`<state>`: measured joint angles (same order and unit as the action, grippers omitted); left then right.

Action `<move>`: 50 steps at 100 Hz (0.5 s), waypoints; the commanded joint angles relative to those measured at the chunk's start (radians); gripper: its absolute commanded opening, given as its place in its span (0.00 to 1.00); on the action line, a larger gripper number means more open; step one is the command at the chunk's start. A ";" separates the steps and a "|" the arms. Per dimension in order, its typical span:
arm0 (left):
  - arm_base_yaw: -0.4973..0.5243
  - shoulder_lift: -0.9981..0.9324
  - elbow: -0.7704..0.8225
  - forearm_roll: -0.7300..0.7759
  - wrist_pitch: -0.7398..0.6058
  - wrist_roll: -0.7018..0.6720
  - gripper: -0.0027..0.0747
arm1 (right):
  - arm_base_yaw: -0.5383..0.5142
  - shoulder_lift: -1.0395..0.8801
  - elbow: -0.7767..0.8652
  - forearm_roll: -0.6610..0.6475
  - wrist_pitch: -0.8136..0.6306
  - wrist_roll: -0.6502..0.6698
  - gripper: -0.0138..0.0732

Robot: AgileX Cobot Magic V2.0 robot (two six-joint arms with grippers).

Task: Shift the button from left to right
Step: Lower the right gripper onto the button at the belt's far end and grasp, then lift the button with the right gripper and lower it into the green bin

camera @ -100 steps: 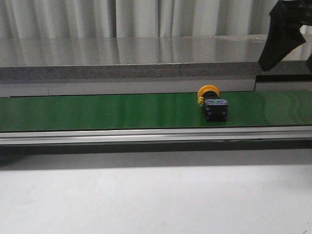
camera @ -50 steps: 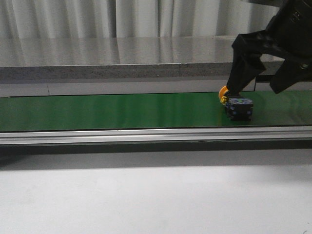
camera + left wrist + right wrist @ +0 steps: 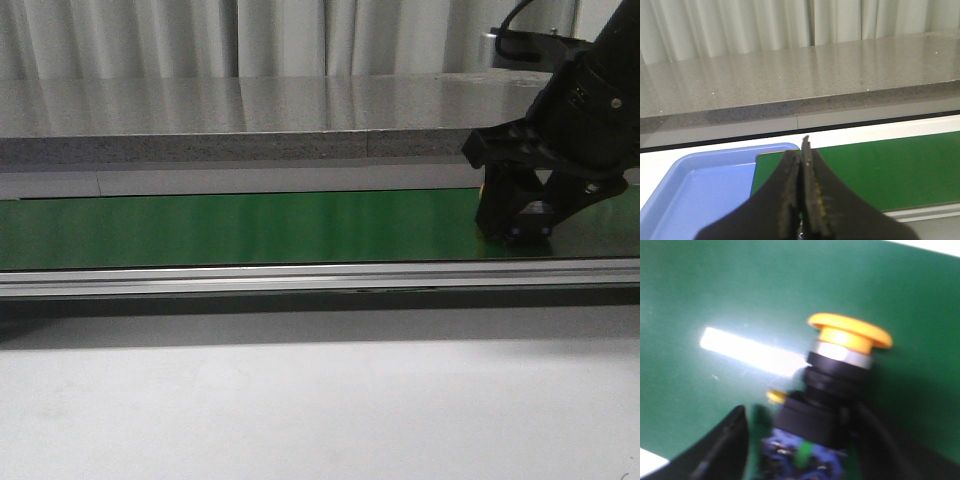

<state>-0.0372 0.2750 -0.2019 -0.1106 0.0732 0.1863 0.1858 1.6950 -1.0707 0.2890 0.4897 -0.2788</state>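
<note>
right gripper: spread wide | button: between its fingers (on green belt)

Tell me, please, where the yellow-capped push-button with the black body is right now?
The yellow-capped push-button lies on the green belt at the front view's right, between the right gripper fingers.

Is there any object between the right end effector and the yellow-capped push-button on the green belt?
Nothing visible. The right end effector straddles the black body of the yellow-capped push-button lying on the green belt, one finger on each side, with no other object between them.
</note>
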 commanded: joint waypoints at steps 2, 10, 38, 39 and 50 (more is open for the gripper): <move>-0.007 0.008 -0.027 -0.009 -0.086 -0.006 0.01 | 0.001 -0.028 -0.027 0.021 -0.025 -0.009 0.42; -0.007 0.008 -0.027 -0.009 -0.086 -0.006 0.01 | 0.000 -0.029 -0.034 0.020 -0.011 -0.009 0.36; -0.007 0.008 -0.027 -0.009 -0.086 -0.006 0.01 | -0.040 -0.074 -0.166 -0.109 0.156 -0.009 0.36; -0.007 0.008 -0.027 -0.009 -0.086 -0.006 0.01 | -0.046 -0.075 -0.174 -0.114 0.169 -0.009 0.36; -0.007 0.008 -0.027 -0.009 -0.086 -0.006 0.01 | -0.105 -0.091 -0.223 -0.190 0.240 -0.009 0.36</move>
<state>-0.0372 0.2750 -0.2019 -0.1106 0.0732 0.1863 0.1285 1.6669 -1.2328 0.1601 0.7018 -0.2788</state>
